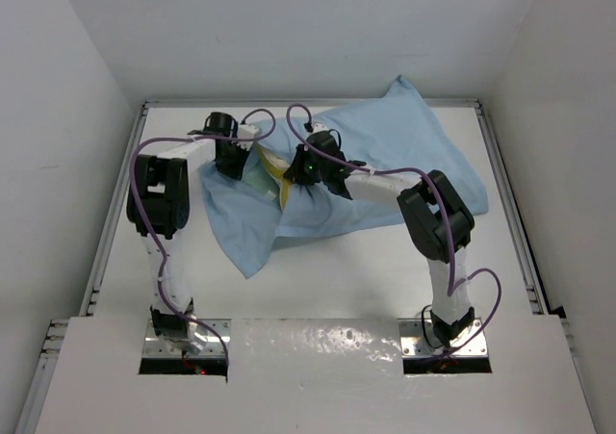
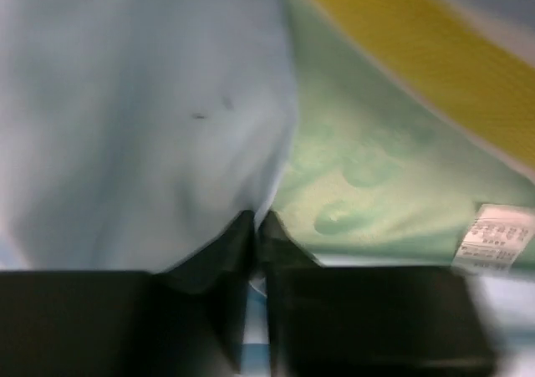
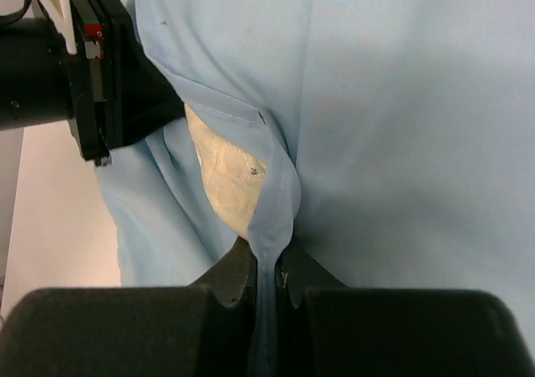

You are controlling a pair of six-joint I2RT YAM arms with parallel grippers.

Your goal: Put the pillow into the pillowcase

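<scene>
The pillow (image 3: 224,176) sat mostly inside the pillowcase (image 1: 395,150). Its green face and yellow trim showed in the case's mouth, with a cream patch just ahead of the right gripper (image 3: 267,264) and a little to its left. That gripper's jaws were pressed together on the light blue hem, with the cloth running down between its fingers (image 3: 238,272).

On the other side of the opening, the left gripper (image 2: 255,222) had its tips drawn close. A fold of the blue cloth came down into them, so it seemed to be pinching the case there, though that wrist view was too blurred to be sure. Ahead of it and to its right lay the shiny green face of the pillow. Beyond that were the pillow's yellow trim (image 2: 426,55) and a small white tag (image 2: 497,239).

From above, both grippers met at the left end of the case, close beside each other. The rest of the blue cloth spread away to the right across the white table (image 1: 337,290).
</scene>
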